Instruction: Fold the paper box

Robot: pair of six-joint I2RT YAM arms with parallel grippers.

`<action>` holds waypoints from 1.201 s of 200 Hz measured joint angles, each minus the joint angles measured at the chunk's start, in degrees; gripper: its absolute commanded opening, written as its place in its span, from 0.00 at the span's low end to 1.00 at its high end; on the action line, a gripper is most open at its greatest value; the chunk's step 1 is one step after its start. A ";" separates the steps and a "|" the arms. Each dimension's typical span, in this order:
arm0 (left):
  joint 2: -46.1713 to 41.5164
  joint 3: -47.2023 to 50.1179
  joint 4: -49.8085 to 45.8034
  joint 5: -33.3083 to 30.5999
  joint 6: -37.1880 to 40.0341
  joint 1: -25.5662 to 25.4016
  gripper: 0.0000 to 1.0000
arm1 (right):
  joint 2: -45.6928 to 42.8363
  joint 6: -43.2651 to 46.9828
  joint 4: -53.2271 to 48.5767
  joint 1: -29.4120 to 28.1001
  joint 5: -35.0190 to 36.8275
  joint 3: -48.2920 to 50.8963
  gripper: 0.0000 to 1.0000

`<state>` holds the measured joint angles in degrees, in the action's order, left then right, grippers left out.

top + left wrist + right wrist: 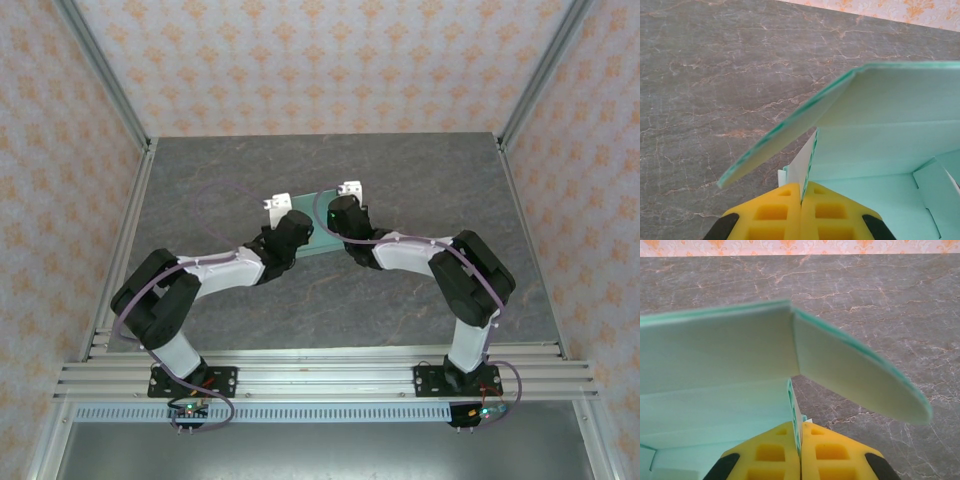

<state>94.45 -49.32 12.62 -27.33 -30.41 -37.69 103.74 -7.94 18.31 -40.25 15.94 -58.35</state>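
We see the paper box [322, 240] half folded at mid-tabletop [400, 180], our left claw [801, 192] pinched onto one thin side wall and our right claw [800, 432] pinched onto the opposite one.

The counter [400, 300] is a grey, marble-veined slab edged by aluminium rails. The paper box [322, 240] rests on it around the middle, slightly toward the far side, with veined stone showing around it.

No writing, label, brand, number or sign can be read on anything here.
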 measured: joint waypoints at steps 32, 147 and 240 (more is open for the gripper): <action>0.96 0.00 0.15 -3.54 -1.38 -1.75 0.05 | -0.92 -0.66 0.13 -0.13 -0.35 1.05 0.06; 2.36 2.34 3.50 -11.63 -5.79 -5.99 0.05 | -3.13 -3.65 1.75 -0.46 -1.42 4.79 0.06; 4.09 5.44 9.42 -16.81 -5.70 -8.20 0.06 | -3.65 -6.91 9.90 -2.14 -0.20 10.45 0.06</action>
<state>98.54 -43.88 22.04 -44.14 -36.12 -45.89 100.09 -14.85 28.21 -42.39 15.75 -47.90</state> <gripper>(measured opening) 0.057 0.064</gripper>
